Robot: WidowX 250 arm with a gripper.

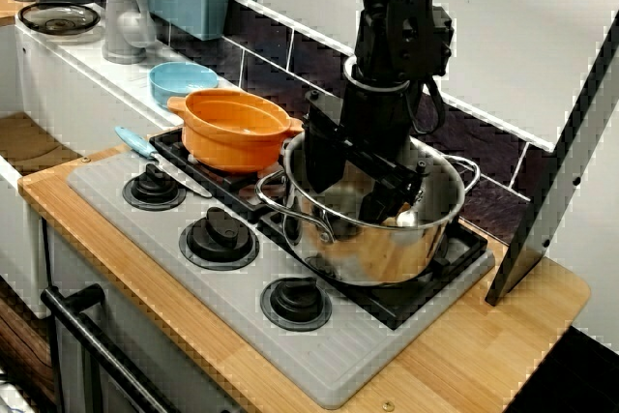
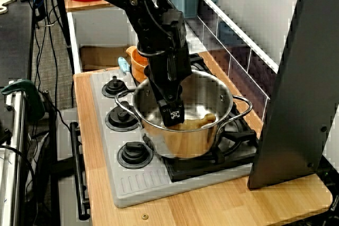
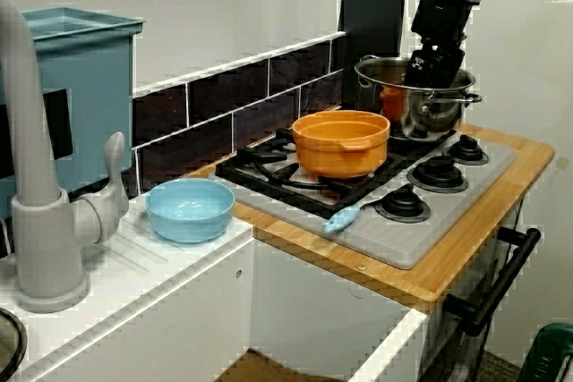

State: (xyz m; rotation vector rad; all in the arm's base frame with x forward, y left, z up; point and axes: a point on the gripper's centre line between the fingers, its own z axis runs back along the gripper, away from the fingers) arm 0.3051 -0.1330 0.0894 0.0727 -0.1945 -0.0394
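Steel pot (image 1: 372, 250), round and mirror-shiny with two wire loop handles, sits on the black grate (image 1: 440, 268) of the grey stove top (image 1: 319, 360), which is set in a pale wooden surface (image 1: 484, 345). Fingers (image 2: 172, 114) reach down inside it, tips low near the base, just beside a tan curved piece (image 2: 198, 122); cannot tell whether they clasp anything. Glossy orange pot (image 1: 237, 128) stands just beside, on the neighbouring burner.

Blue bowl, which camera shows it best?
The view from the sink side: the blue bowl sits whole on the white counter. The view from above the knobs shows it partly behind the orange pot. The view from the stove's end misses it.
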